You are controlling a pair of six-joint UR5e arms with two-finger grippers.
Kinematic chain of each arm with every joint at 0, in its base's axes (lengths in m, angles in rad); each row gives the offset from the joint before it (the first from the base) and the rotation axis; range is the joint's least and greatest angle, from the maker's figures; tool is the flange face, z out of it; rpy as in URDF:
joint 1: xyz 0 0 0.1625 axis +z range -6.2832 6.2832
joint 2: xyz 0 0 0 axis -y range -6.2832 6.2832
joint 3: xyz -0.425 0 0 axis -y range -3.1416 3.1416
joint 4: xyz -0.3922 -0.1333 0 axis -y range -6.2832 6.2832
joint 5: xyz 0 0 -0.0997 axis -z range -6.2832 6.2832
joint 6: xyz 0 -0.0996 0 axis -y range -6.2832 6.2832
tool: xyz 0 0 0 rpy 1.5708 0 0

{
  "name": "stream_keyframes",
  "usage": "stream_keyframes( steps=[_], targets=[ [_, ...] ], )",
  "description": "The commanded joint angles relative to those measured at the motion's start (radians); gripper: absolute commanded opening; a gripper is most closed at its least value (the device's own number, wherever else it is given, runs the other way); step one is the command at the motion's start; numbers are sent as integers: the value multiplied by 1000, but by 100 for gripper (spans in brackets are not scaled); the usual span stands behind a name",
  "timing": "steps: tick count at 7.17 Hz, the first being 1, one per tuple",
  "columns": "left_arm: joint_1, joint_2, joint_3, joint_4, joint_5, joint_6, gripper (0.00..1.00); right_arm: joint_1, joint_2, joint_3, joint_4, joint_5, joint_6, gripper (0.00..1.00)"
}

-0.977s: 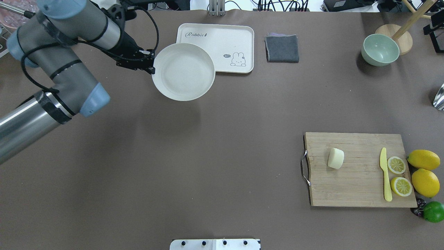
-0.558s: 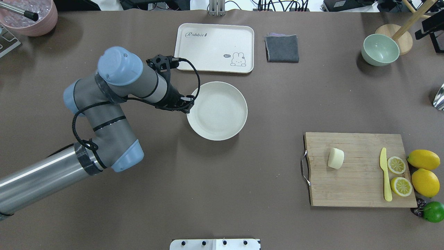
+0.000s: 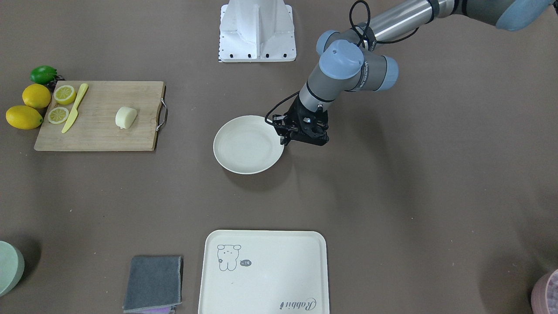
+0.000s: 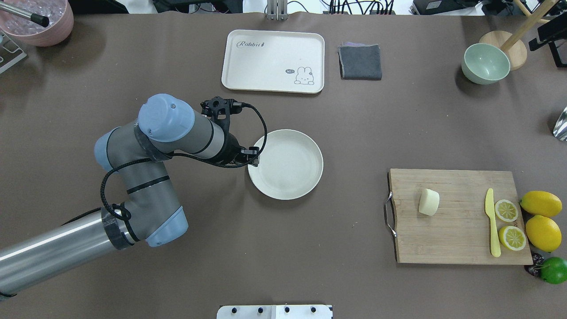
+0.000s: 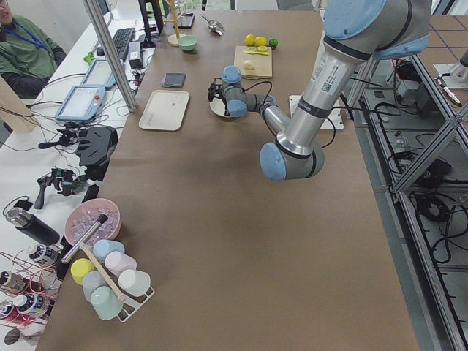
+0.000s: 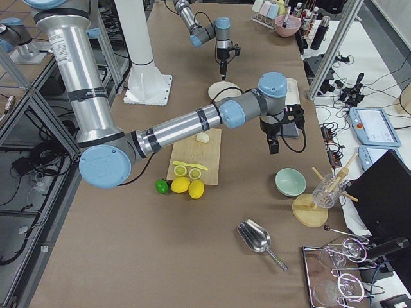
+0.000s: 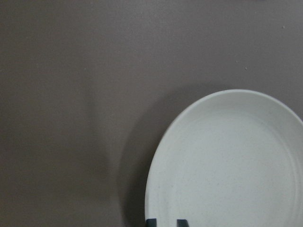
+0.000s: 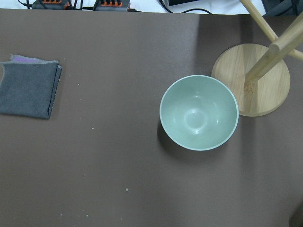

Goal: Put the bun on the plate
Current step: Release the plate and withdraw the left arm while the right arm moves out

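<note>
While at plate (image 4: 288, 170), left arm (image 4: 148, 192) bent.

On the plain brown table (image 4: 310, 257), the plate (image 4: 285, 165) by the black left gripper (image 4: 253, 159) is unmarked off-white, the bun (image 4: 429, 202) pale cream on a tan wood-grain board (image 4: 456, 235), with yellow lemons (image 4: 540, 204), a green lime (image 4: 553, 270), a grey cloth (image 4: 360, 62), a mint bowl (image 4: 485, 63) and a cream tray (image 4: 266, 57) bearing a line-drawn rabbit.
</note>
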Motion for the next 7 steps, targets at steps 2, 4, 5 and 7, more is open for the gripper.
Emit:
stream_keyframes(
  steps=[2,4,5,7],
  targets=[
    [-172,55,-51,-27,-84,47,98,-46,25,-1,-3,7,25,100],
    [-374,99,-44,-17,-214,288,98,-70,22,3,0,8,25,100],
    [-472,127,-30,3,-266,389,98,-113,22,19,-3,8,28,100],
    [-635,141,80,52,-375,647,98,-227,22,39,12,-7,226,100]
  ],
)
